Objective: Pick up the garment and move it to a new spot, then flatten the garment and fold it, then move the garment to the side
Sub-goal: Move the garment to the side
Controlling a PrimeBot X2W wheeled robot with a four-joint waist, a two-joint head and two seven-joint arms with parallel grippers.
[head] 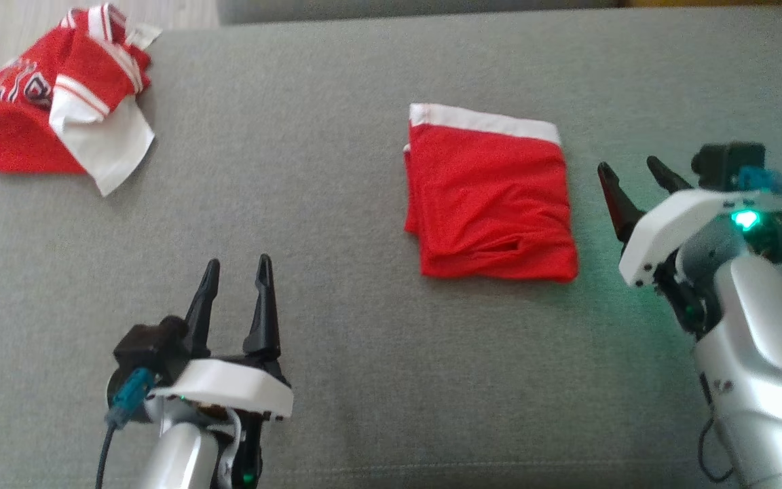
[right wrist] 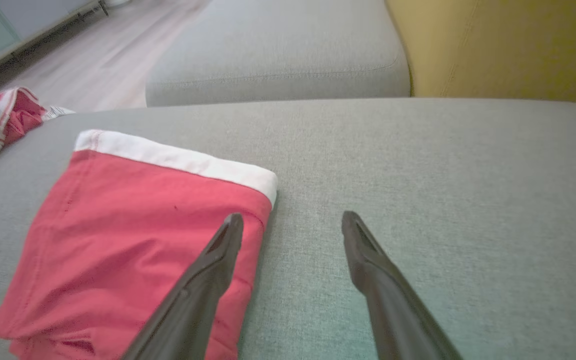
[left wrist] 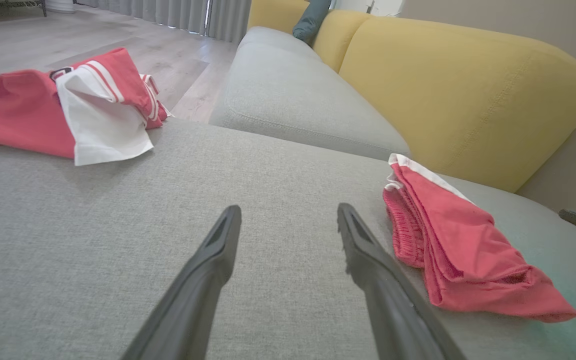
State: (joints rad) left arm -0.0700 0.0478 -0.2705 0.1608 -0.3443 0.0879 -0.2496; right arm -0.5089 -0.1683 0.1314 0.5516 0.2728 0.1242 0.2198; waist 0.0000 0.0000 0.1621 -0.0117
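- Grey woven sofa seat (head: 337,353), fine-grained and flat, carries all items. A second grey cushion (left wrist: 293,95) and a rounded yellow backrest (left wrist: 468,90) stand behind it, with pale wood floor (left wrist: 68,35) beyond.
- Folded garment (head: 489,204): red fine-mesh knit, laid in a rough rectangle, with a white band (head: 482,122) along its far edge. The near edge shows stacked layers and soft creases. It lies flat on the seat, right of centre.
- Second item, a jersey (head: 51,102): red with white stripes and white panels, crumpled in a heap at the far left corner, well apart from the garment.
- Status of left pincer (head: 239,259): two long, dark, tapered fingers parted by a moderate gap, nothing between them. It is over bare seat, to the left of the garment.
- Status of right pincer (head: 630,164): fingers likewise spread, gripping nothing. It is just beside the garment's right edge; contact with the fabric cannot be judged.
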